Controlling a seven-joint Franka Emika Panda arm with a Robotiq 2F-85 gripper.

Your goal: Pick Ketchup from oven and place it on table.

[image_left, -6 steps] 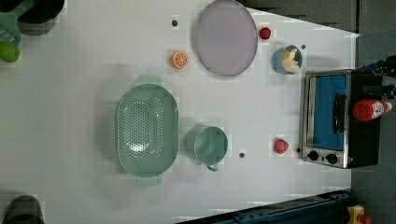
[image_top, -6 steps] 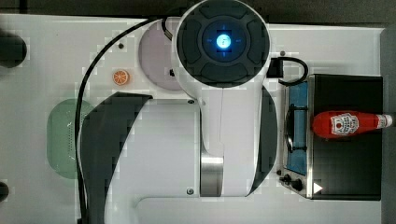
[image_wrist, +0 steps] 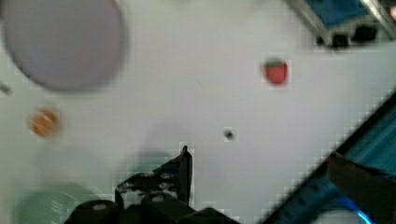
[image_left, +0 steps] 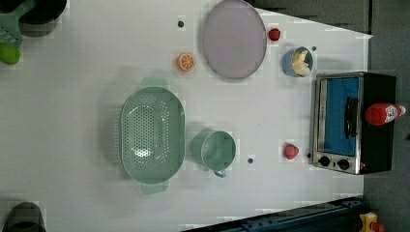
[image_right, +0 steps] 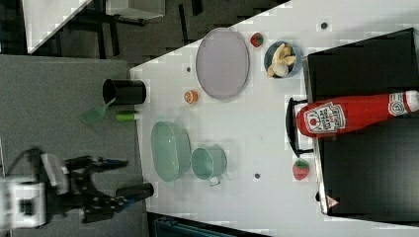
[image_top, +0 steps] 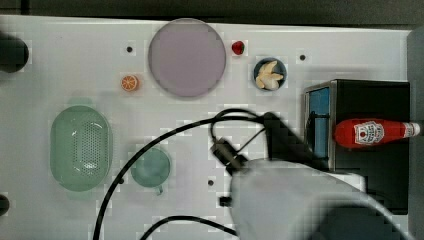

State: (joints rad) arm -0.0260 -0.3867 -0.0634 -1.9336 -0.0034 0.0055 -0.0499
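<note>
Bench [image_left: 72, 121]: white, screw holes, carries everything.

Oven [image_left: 355, 123]: at the left view's right edge of the bench, black top, blue glass door shut, knobs on the front.

Arm: white body fills the lower part of the top view, cables looping off it. The gripper [image_right: 126, 175] hangs high above the bench, in front of the oven. Fingers spread wide, nothing between them.

Grey plate [image_top: 187, 57]: bare, at the far edge in the top view.

Green colander [image_left: 152, 135]: mid-bench, green mug [image_left: 217, 151] just beside it.

Ketchup bottle [image_top: 372, 133]: on top of the oven, not inside it. The top view and right view show it stretched along the black roof, white cap toward the oven's back; the left view shows it as a short red stub. It lies on its side.

Small items: blue bowl with banana pieces [image_top: 270, 74] near the oven; orange slice [image_top: 130, 83]; one strawberry [image_top: 238, 48] by the plate, another strawberry [image_left: 290, 151] in front of the oven.

Progress, as judged: nothing done yet. Bottle untouched. Left to do: reach, grasp, lift, set down on open bench.
</note>
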